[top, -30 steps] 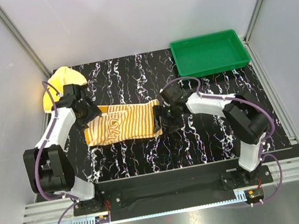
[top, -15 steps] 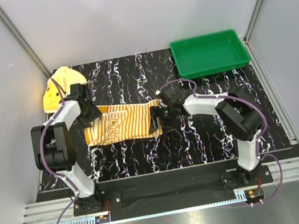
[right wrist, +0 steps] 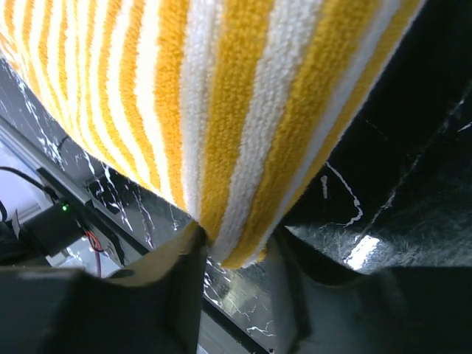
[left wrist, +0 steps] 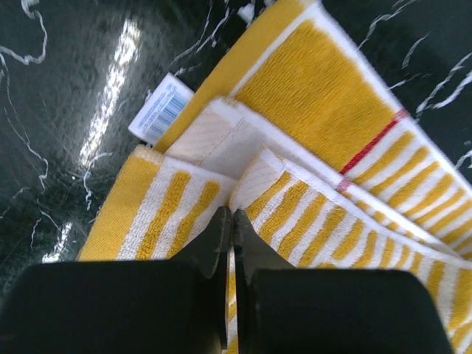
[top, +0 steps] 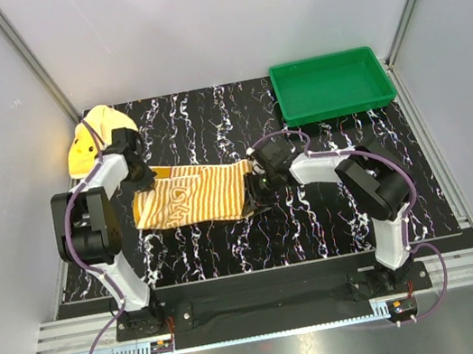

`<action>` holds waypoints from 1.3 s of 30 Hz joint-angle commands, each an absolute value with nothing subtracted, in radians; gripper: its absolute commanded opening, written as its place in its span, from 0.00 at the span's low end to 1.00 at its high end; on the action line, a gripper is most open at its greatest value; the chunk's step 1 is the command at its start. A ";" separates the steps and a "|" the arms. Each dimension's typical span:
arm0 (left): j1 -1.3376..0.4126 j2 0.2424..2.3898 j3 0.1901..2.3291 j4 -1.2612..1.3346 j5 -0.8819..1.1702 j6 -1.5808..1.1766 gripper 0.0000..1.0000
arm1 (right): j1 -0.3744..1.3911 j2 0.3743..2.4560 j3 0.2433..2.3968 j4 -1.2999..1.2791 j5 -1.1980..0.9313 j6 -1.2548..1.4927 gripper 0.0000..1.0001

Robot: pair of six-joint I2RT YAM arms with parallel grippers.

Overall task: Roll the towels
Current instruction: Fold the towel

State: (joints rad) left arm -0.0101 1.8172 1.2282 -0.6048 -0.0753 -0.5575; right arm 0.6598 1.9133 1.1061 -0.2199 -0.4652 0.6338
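Striped towel (top: 192,196), lying on desk (top: 315,209) left of tray (top: 322,58): grasping step, right end effector (right wrist: 234,247) gripping the tray-side end, left end effector (left wrist: 231,214) clenched at the far end, pinch unclear; next move likely needs an even lift-and-roll.

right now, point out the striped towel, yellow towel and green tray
striped towel (top: 194,194), top view, middle of its stripes
yellow towel (top: 105,120), top view, its far part
green tray (top: 331,87), top view, its bare floor
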 commanded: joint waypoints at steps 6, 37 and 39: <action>-0.002 1.812 1.451 -0.664 -0.113 -0.522 0.00 | 0.660 1.965 1.025 -0.167 -0.477 0.634 0.05; 0.075 1.828 1.586 -0.712 -0.146 -0.478 0.76 | 0.638 1.706 0.969 -0.252 -0.430 0.601 0.89; 0.075 1.752 1.452 -0.690 -0.140 -0.500 0.76 | 0.612 1.733 0.985 -0.224 -0.449 0.607 0.89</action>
State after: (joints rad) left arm 0.0753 1.9285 1.5555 -0.7017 -0.1188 -0.4568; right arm 0.6460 1.7348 0.9550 -0.2310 -0.4778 0.6247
